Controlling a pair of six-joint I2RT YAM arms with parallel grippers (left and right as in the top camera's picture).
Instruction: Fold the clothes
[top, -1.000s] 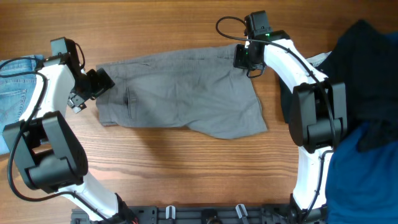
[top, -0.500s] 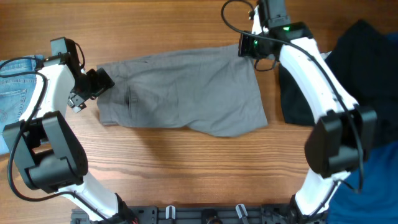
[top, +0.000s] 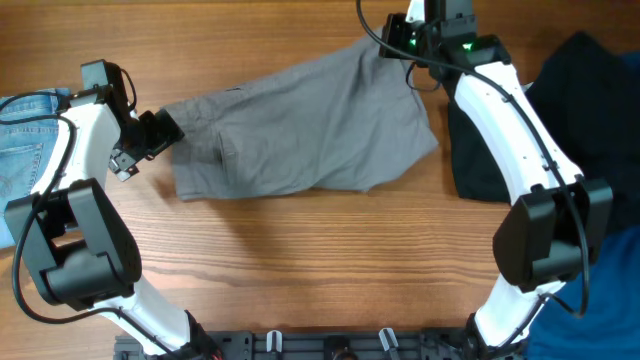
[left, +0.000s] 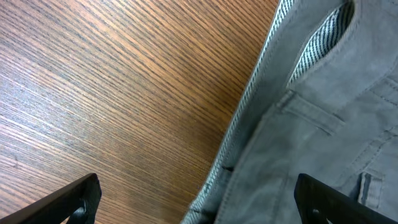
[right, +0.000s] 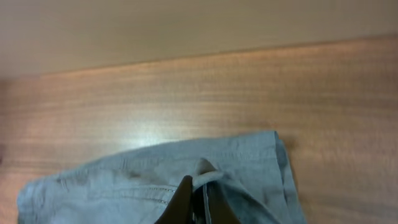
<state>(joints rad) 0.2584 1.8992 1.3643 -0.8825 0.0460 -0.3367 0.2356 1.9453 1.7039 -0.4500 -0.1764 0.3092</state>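
The gray shorts (top: 310, 125) are spread on the wooden table (top: 300, 260) in the upper middle of the overhead frame. They lie slanted, the right end raised toward the top edge and the left end lower. The upper right corner of the shorts is clamped in the right gripper (right: 200, 196) near the top edge of the frame. In the right wrist view its fingers are seen pressed together on a small raised fold of the cloth, with the remaining fabric hanging down to the table below them.

The left end of the shorts is met by the left gripper (left: 196, 190) at the left of the overhead frame. Its fingers are spread wide apart, and nothing is grasped. In the left wrist view the waistband (left: 249, 112), with striped lining exposed, is seen running diagonally between the two fingertips, flat on the table.

Blue denim (top: 25, 140) is located at the left edge. A black garment (top: 585, 90) is located at the right edge, with blue cloth (top: 590, 290) below it.
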